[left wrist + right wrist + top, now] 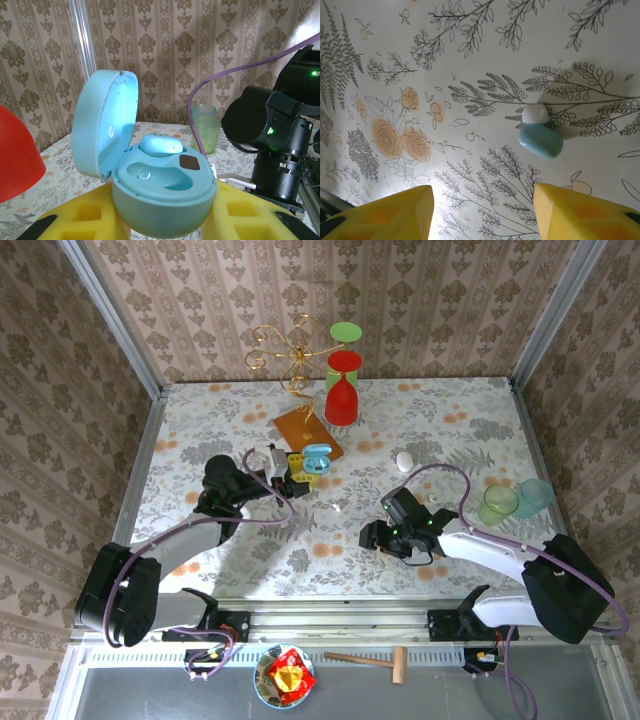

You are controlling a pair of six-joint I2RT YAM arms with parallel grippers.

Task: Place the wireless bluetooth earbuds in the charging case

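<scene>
Broadly, the flowered table [440, 410] offered room enough, so the hazards sat with the smaller things. The left gripper [162, 222] was clenched on the lower shell of the light blue charging case [160, 200]. Its yellow fingers [75, 217] pressed on either side, and the lid [102, 125] was tipped back and open. That shell was rounded and smooth, so I judged that a downward push from the other arm could roll it in the grasp or knock the lid shut. The right gripper [482, 197] hung over the cloth with its fingers spread and nothing between them. In the left wrist view the right arm [265, 130] stood near the case, so a careless approach might bump one arm against the other.

One light blue earbud [160, 145] sat in the far well of the case, and the near well [160, 177] lay empty. The loose earbud [540, 139], light blue with a white tip, lay on the table ahead of the right gripper. It was off toward the finger on the right of that wrist view, not centred in the gap. A straight descent would likely set that finger on it or shove it away. Tiny and slick, it could also squirt out from blocky pads, or come up turned wrong for the well.
</scene>
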